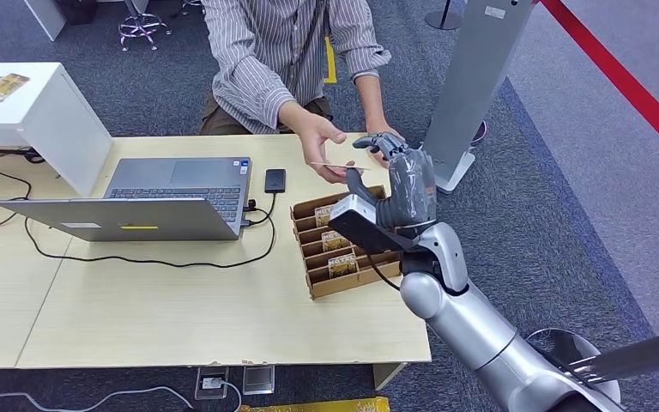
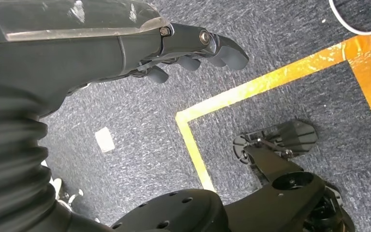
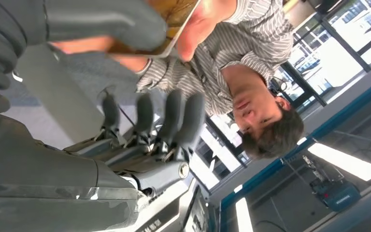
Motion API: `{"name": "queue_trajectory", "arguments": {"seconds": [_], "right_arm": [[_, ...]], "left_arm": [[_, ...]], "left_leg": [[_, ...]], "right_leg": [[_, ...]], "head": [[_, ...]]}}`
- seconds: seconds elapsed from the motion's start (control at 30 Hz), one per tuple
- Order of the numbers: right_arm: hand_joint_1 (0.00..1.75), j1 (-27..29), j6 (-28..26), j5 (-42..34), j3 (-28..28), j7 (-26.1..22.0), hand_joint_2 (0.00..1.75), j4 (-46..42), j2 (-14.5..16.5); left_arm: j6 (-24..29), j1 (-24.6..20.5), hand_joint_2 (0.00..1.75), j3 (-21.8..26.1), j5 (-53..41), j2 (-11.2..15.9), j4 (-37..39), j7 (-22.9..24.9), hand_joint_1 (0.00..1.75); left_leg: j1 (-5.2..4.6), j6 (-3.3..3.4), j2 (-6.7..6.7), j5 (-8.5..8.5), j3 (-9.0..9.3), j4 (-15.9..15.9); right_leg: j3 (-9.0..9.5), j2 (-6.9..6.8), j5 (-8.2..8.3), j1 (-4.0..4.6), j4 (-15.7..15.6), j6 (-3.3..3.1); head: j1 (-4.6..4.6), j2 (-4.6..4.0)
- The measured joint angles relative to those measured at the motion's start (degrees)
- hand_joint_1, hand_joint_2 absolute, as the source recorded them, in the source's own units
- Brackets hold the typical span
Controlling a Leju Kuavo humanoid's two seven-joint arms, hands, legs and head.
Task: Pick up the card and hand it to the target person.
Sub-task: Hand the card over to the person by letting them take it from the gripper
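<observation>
Pale wooden worktop [image 1: 180, 309]: above its brown cardboard divider box [image 1: 343, 279], right hand [image 1: 399, 184] pinches thin flat card [image 1: 336, 166]; person's hand [image 1: 319, 142] grips it too. Left hand [image 2: 193, 53] hangs open, holding nothing.

No legible text, brand, number or sign found in any view. Small blue sticker noted on laptop [image 1: 176, 183] palm rest, wording too small to read. Possibly printed pattern on the cards in the cardboard box [image 1: 343, 245], unreadable. White label on grey pillar [image 1: 480, 77], blank at this resolution.
</observation>
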Motion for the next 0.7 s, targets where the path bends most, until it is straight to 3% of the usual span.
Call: {"name": "queue_trajectory", "arguments": {"seconds": [0.7], "right_arm": [[0.00,0.06,-0.21,-1.56,0.58,-0.14,1.75,0.23,0.53]], "left_arm": [[0.61,0.04,0.00,0.00,0.21,0.00,0.00,-0.01,0.00]], "left_leg": [[0.00,0.00,0.00,0.00,0.00,0.00]], "right_leg": [[0.00,0.00,0.00,0.00,0.00,0.00]], "head": [[0.04,0.00]]}}
